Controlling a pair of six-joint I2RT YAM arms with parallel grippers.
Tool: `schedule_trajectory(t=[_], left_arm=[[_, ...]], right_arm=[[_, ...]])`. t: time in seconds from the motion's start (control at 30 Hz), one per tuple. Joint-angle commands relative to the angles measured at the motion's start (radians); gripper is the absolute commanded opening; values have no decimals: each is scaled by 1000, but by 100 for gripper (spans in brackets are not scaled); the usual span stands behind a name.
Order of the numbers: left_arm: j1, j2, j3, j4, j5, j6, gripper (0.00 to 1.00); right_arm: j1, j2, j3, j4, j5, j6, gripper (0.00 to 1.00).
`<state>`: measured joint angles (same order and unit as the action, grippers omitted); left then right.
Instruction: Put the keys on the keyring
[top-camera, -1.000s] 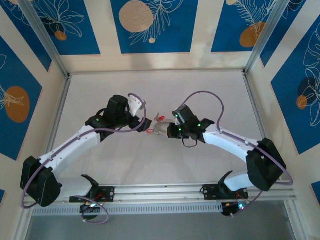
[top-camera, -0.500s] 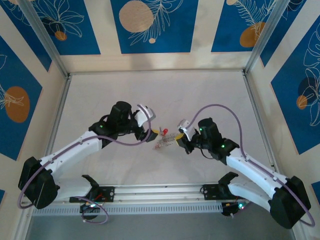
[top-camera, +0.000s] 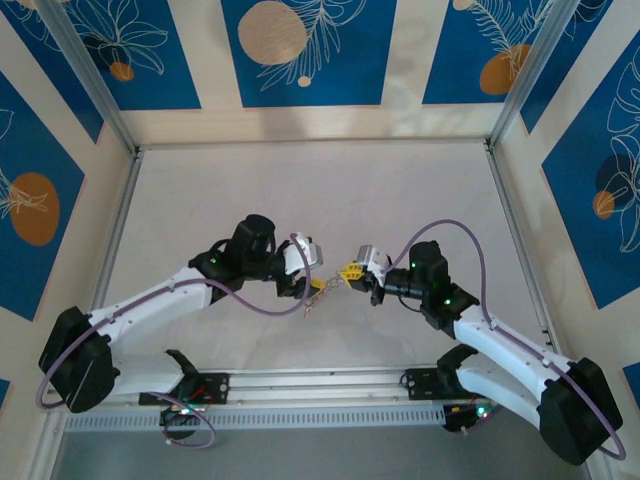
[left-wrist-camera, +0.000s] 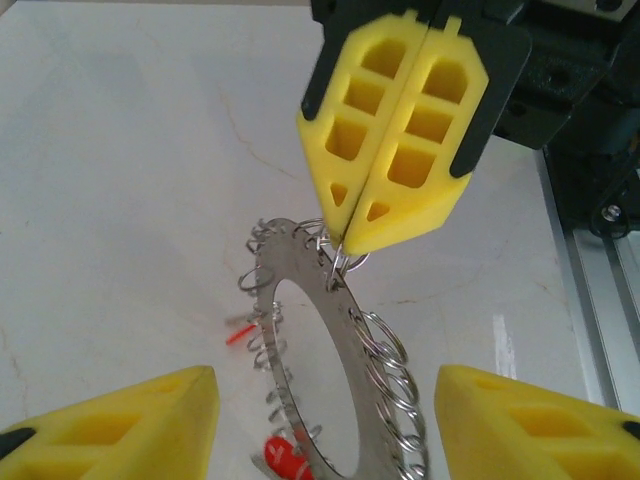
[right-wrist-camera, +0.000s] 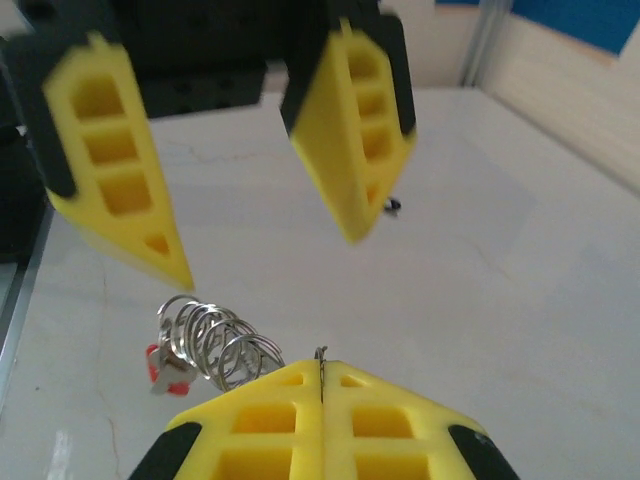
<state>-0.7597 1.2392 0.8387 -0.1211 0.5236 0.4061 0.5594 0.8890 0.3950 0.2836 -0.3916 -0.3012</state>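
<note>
Keyring (left-wrist-camera: 290, 255) hung pinched at its rim by the clenched right gripper (left-wrist-camera: 342, 240). Left gripper (right-wrist-camera: 265, 255) stood released around it; red key (left-wrist-camera: 283, 455) at lower rim.

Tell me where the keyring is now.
Left wrist view: the keyring sits centre, upper rim pinched by the right gripper, between the fingers of the open left gripper.

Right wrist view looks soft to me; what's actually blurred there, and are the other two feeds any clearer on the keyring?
Right wrist: the left gripper is blurred; the keyring's small rings and a red key read sharper. Left wrist: crisp, a pale sheen on the keyring's face where the right gripper pinches it. Top external: evenly lit, keyring too small for detail.
</note>
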Motion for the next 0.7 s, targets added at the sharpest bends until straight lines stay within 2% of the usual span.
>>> schedule_trajectory(t=[0.0,0.27,0.43,0.67], left_arm=[[-14,2,6,-25,47,66,53],[-24,-8,7,-28,33,76,46],[-27,-10,5,-30,37,82,40],[-33,-2,19,-71,34,112,37]], right_arm=[[15,-2,-2,122,-78,-79,0],[58,41,33,110,-126,-129,0],[76,78,45,146,-129,-116,0],[82,105,41,227,-137,-62,0]])
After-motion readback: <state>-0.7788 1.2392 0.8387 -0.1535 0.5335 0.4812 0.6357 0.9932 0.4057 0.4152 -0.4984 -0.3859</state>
